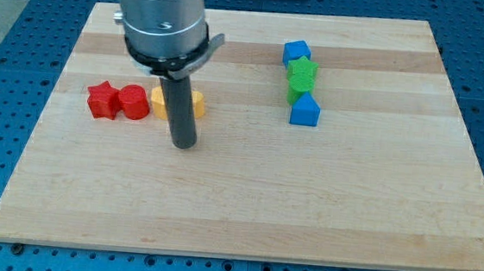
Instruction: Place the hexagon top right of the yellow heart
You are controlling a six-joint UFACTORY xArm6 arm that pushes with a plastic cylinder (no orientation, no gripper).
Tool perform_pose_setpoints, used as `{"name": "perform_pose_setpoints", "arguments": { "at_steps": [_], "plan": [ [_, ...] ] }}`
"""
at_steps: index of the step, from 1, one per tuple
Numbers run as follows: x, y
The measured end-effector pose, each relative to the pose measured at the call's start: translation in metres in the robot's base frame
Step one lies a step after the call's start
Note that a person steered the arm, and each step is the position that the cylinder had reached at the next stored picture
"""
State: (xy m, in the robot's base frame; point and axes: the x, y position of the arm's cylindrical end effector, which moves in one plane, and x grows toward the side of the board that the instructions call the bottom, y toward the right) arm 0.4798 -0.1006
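You have my tip (184,146) resting on the pale wooden table (245,205), left of centre, just on the near-edge side of a row of four small blocks. There are no jaws on this rod, so nothing is apart, together or clamped.

The row runs towards the left edge. It holds a red star-shaped block (100,100), a red block with a rounded or six-sided outline (131,103), and two yellow pieces that the rod partly hides: a yellow block on the rod's left (158,103) and a yellow block on its right (198,104). I can't tell which of these is the heart. The hexagon is most likely either the red rounded block or one of the yellow pair, so settle that before you push.

Well apart, towards the far right corner, four more blocks stand in a touching column: a blue block (296,52), a green star block (302,71), a green block (296,92) and a blue wedge-like block (305,112).

The blocks in the row touch each other, so a careless shove would drag the heart along. I judge it best to:
- bring my tip round to the hexagon's outer face;
- peel it out of the row with short strokes towards the far edge;
- then nudge it rightward, stopping just off the heart's far-right shoulder.
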Motion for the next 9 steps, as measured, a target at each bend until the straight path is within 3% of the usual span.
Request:
{"name": "perform_pose_setpoints", "arguments": {
  "at_steps": [2, 9],
  "plan": [
    [-0.016, -0.022],
    [-0.193, -0.034]
  ]
}}
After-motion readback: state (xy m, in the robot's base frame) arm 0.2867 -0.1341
